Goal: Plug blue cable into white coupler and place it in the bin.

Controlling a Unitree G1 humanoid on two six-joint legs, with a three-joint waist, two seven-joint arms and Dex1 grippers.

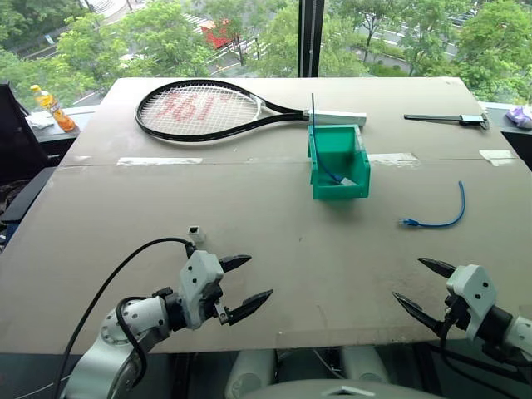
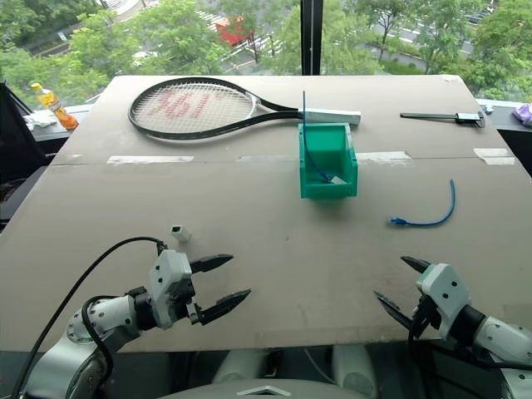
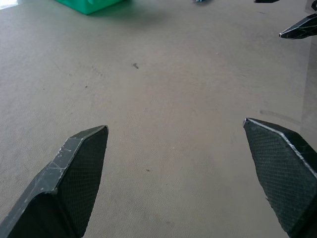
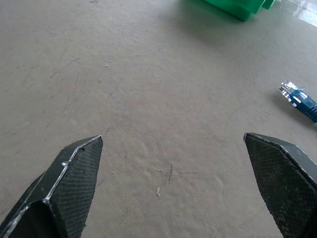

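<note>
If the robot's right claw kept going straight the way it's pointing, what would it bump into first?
Probably just the bare table. The open right gripper tilts down toward empty tabletop, with the blue cable off to one side and the bin farther away.

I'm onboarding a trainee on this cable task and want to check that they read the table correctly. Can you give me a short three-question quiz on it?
1. True or false: the blue cable lies on the table, outside the bin.
2. Which gripper is nearer the white coupler? A) left gripper B) right gripper
3. Fill in: beyond the bin lies a black tennis ____.

Key:
1. True; a darker blue cable stands in the bin instead.
2. A.
3. racket.
</note>
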